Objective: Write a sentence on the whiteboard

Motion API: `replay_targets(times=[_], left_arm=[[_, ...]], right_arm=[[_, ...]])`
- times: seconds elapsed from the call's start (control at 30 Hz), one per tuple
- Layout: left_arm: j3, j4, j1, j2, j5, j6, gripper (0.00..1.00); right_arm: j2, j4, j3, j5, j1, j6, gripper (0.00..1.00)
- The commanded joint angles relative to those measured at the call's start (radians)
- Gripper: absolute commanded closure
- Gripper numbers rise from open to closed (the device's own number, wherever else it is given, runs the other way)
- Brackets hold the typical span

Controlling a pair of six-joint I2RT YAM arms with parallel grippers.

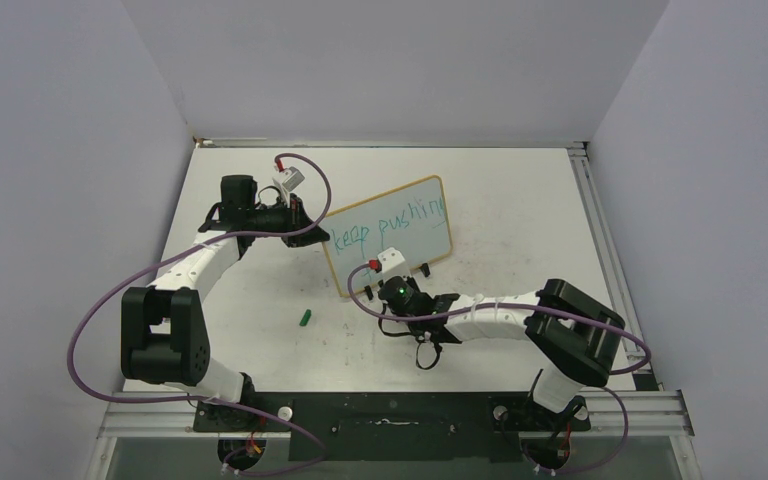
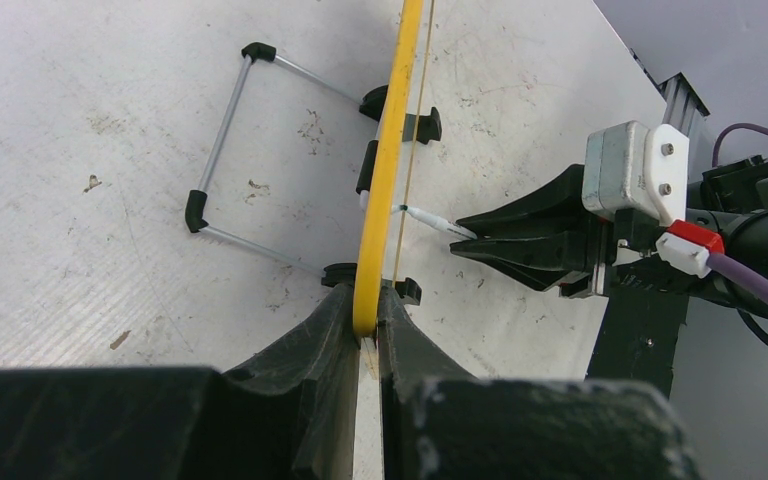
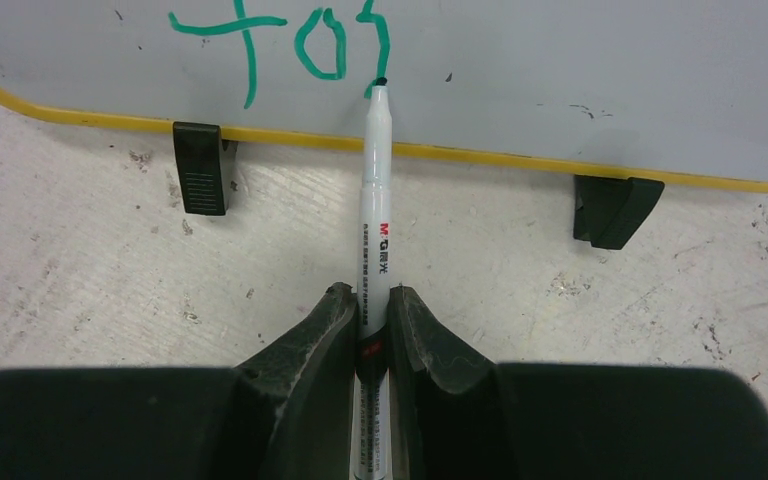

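Marker [image 3: 376, 200] pinched in right gripper [image 3: 370, 305], tip on whiteboard [image 3: 560, 70] at 12 o'clock: press softly. Left gripper [image 2: 365, 325] pinching whiteboard: hold steady.

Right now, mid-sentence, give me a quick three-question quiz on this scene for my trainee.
1. True or false: the left gripper is clamped on the yellow edge of the whiteboard.
2. Pick one: the marker in the right gripper is A) capped, B) tip against the whiteboard by the green letters, C) lying loose on the table.
3. Fill in: the top line of the sentence reads "keep ____".

Key: 1 true; 2 B; 3 pushing.
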Motion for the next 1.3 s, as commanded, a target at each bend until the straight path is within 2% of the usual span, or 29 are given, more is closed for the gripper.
replay_targets(times=[0.0, 0.37, 0.67, 1.27], left_arm=[[0.044, 0.01, -0.002, -0.036, -0.006, 0.018, 1.0], [0.044, 0.01, -0.002, -0.034, -0.006, 0.019, 1.0], [0.044, 0.011, -0.002, -0.034, -0.005, 0.019, 1.0], [0.045, 0.01, -0.002, -0.032, -0.004, 0.018, 1.0]], right_arm=[[-0.032, 0.037, 0.034, 0.038, -0.025, -0.015, 0.95], [-0.044, 0.037, 0.022, 0.026, -0.043, -0.016, 0.95], [-0.124, 0.07, -0.015, 0.027, -0.033, -0.038, 0.95], [-0.024, 0.046, 0.036, -0.023, -0.076, -0.051, 0.95]])
